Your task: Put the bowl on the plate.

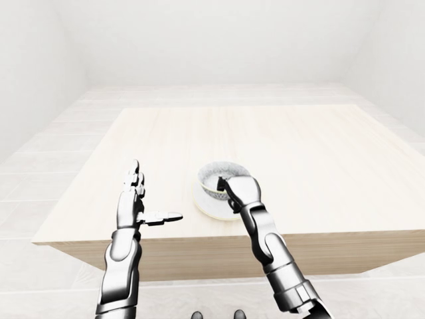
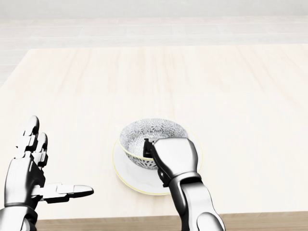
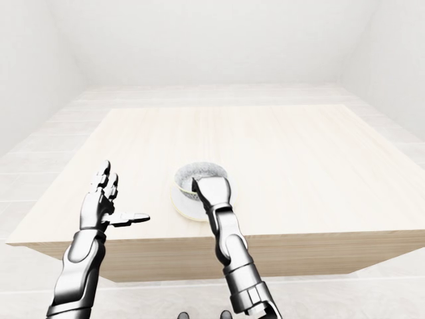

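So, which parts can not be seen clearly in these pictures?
- Right hand fingertips: head view, hidden behind its own palm and the bowl rim, so grip unclear.
- Plate right part: covered by the hand.
- Left hand wrist: cut by the bottom edge.

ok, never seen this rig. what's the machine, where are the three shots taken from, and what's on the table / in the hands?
It is a simulated humanoid robot seen from cameras on its own head: one head view looking down and a left-eye/right-eye pair looking farther out. The silver arms are its own. On the wooden table a patterned bowl sits on a white plate. The right hand rests on the bowl's near rim, fingers apparently closed over it, though the grip is partly hidden. The left hand is open, empty, hovering to the left of the plate.
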Tool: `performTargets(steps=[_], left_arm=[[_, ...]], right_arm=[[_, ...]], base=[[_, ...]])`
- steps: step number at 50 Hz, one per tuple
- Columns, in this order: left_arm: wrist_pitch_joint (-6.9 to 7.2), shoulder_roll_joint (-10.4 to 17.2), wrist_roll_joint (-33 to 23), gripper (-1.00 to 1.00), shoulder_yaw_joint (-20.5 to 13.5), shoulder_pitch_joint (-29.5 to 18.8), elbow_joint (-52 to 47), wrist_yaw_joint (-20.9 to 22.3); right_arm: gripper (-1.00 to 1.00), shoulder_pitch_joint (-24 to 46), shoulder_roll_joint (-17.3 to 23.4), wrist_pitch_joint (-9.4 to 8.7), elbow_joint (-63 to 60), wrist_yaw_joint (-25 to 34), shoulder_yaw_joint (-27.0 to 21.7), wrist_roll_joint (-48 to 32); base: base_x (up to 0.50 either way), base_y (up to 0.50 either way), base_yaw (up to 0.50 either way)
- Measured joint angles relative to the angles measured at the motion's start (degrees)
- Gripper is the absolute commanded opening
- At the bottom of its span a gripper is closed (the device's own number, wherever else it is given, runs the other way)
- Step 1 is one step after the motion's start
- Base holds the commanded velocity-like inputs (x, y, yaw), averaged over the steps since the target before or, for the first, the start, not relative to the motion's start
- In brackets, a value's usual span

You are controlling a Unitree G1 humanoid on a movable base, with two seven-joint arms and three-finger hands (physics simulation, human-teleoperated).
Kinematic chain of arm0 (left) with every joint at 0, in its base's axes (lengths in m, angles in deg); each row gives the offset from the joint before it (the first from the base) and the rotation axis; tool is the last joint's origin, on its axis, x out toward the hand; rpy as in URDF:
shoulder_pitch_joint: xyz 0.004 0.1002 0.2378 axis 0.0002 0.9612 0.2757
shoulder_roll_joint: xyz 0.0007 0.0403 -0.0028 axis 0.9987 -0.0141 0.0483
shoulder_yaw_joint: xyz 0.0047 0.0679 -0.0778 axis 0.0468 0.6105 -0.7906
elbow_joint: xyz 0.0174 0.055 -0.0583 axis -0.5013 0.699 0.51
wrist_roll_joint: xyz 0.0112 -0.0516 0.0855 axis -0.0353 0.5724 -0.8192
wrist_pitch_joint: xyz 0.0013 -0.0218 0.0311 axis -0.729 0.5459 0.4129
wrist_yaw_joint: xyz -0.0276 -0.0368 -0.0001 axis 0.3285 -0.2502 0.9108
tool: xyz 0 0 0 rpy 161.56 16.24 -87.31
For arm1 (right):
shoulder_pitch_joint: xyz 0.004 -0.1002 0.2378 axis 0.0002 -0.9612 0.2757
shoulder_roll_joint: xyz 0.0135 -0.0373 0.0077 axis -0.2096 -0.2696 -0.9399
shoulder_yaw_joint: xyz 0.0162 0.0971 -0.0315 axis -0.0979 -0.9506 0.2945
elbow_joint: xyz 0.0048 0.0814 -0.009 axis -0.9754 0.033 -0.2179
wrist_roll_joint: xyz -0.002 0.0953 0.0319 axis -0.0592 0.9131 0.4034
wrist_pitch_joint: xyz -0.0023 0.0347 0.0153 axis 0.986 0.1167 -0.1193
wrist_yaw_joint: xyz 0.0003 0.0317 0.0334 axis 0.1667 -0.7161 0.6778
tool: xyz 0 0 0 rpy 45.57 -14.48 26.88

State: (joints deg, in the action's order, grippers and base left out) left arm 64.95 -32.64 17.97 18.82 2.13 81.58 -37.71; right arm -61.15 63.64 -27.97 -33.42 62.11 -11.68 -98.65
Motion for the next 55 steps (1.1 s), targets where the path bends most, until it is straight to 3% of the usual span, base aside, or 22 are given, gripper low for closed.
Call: performTargets(steps=[55], left_arm=[[-0.67, 0.0, 0.1, 1.00, 0.2, 0.0, 0.9, -0.1]], right_arm=[[-0.24, 1.5, 0.6, 0.00, 4.5, -3.2, -0.3, 2.5]], base=[[0.00, 0.00, 0.00]])
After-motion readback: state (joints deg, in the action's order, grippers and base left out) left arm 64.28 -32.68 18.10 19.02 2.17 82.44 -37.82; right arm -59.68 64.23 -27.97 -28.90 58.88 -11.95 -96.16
